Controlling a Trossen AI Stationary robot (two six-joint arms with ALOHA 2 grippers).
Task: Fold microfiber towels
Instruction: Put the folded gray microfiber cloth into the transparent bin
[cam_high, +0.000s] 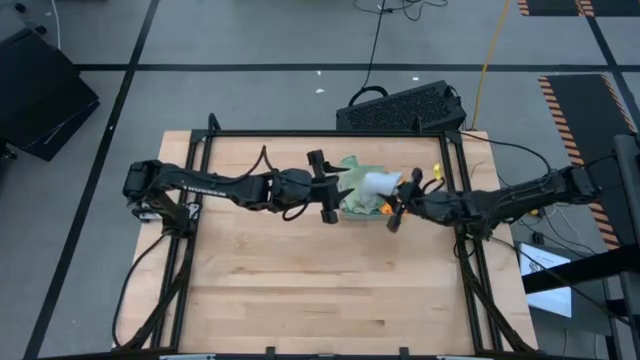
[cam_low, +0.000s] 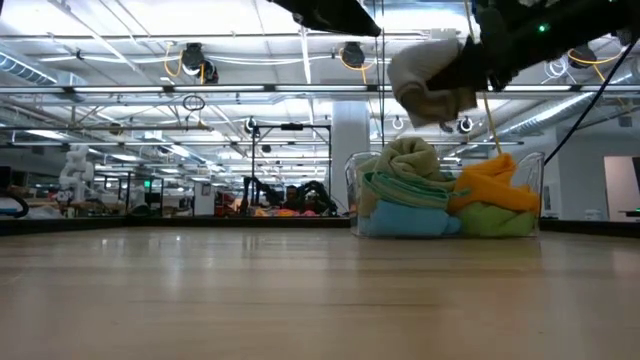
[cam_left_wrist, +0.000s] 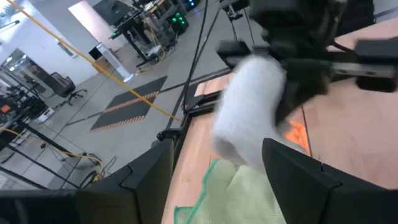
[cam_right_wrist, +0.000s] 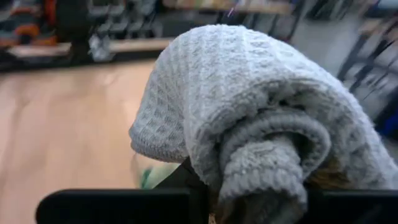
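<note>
Overhead, the right hand (cam_high: 392, 213) is clamped on a bunched light grey towel (cam_high: 378, 184), which it holds in the air above the clear tray (cam_low: 540, 170) at the far side of the wooden surface (cam_high: 330, 290). Just below that hand the tray holds the other towels heaped together: a pale sage green towel (cam_low: 408, 158) on top, a blue towel (cam_low: 405, 218), an orange towel (cam_low: 492, 182) and a bright green towel (cam_low: 495, 218). Facing it from the other side of the grey towel, the left hand (cam_high: 322, 187) hangs with its fingers apart, holding nothing.
</note>
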